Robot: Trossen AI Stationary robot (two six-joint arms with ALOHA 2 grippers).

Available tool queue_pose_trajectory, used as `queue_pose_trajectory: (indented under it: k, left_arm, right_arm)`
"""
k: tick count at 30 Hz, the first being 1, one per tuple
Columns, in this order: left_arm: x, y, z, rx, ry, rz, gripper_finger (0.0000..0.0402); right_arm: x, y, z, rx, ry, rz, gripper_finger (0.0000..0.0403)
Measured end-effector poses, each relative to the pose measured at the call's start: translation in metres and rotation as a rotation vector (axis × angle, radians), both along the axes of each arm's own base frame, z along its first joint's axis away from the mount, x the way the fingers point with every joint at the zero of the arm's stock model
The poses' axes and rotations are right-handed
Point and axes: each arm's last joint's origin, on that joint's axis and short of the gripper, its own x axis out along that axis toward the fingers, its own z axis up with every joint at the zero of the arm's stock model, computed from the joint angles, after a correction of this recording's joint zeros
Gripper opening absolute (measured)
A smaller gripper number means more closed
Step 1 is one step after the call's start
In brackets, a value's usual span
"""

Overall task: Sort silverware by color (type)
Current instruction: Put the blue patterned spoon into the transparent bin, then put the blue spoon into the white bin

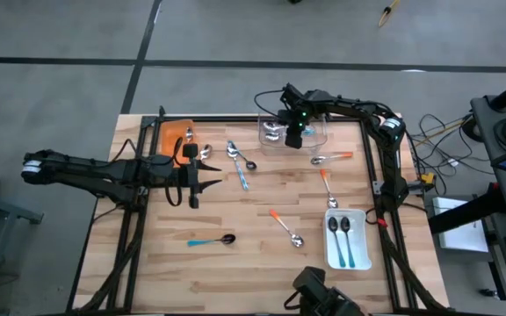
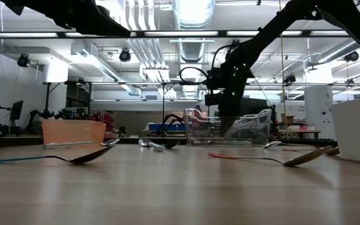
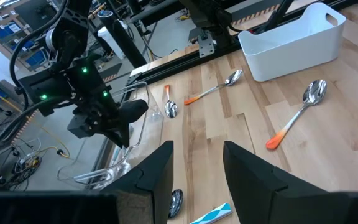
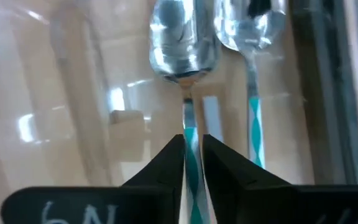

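Observation:
My right gripper (image 1: 293, 139) reaches steeply down into the clear tray (image 1: 316, 139) at the table's far edge. It is still slightly open around a spoon with a teal-and-white striped handle (image 4: 182, 43). A second striped spoon (image 4: 253, 37) lies beside it in the tray. My left gripper (image 3: 197, 168) hovers open above the table's left part with nothing between its fingers. Loose spoons lie on the wood: orange-handled ones (image 1: 332, 158) (image 1: 285, 228) and teal-handled ones (image 1: 211, 240) (image 1: 238, 167). My right gripper does not yet pinch but has the spoon's thin striped handle (image 4: 192, 134) between its two fingertips, a little behind the bowl. The fingers come from above, slanting down into the clear tray. The bowl end points away from the fingers, low inside the tray; whether it rests on the tray's floor I cannot tell.
An orange tray (image 1: 176, 136) stands at the far left by my left gripper. A white tray (image 1: 365, 254) at the near right holds two teal-handled spoons. A black frame rail (image 1: 378, 175) runs along the table's right side.

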Motion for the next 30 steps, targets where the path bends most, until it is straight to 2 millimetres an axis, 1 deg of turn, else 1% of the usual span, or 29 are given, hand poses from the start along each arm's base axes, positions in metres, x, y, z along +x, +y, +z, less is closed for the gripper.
queue_pose_trajectory:
  k: [6, 9, 11, 15, 18, 20, 25, 30]
  left_arm:
    - [0.000, 0.000, 0.000, 0.000, 0.000, 0.000, 0.0121]
    - [0.000, 0.000, 0.000, 0.000, 0.000, 0.000, 0.0121]
    - [0.000, 0.000, 0.000, 0.000, 0.000, 0.000, 0.0121]
    - [0.000, 0.000, 0.000, -0.015, -0.003, 0.004, 0.0121]
    - [0.000, 0.000, 0.000, -0.042, -0.008, 0.012, 0.0121]
    - [0.000, 0.000, 0.000, -0.069, -0.013, 0.021, 0.0121]
    - [0.000, 0.000, -0.001, -0.180, -0.025, 0.056, 0.0121]
    - [-0.002, 0.000, -0.008, -0.336, 0.019, 0.118, 0.0121]
  right_arm:
    - [0.000, 0.000, 0.001, -0.003, 0.000, 0.002, 0.0080]
    - [0.002, -0.002, 0.006, -0.007, -0.012, -0.012, 0.0087]
    - [0.002, -0.002, 0.014, -0.007, -0.025, -0.038, 0.0089]
    - [0.001, 0.004, 0.038, -0.030, -0.084, -0.076, 0.0088]
    - [0.002, 0.014, 0.056, -0.044, -0.136, -0.096, 0.0078]
    - [0.003, 0.024, 0.065, -0.060, -0.172, -0.092, 0.0068]
    - [0.001, 0.054, 0.085, -0.135, -0.293, -0.052, 0.0046]
    - [-0.009, 0.089, 0.094, -0.178, -0.427, -0.041, 0.0029]
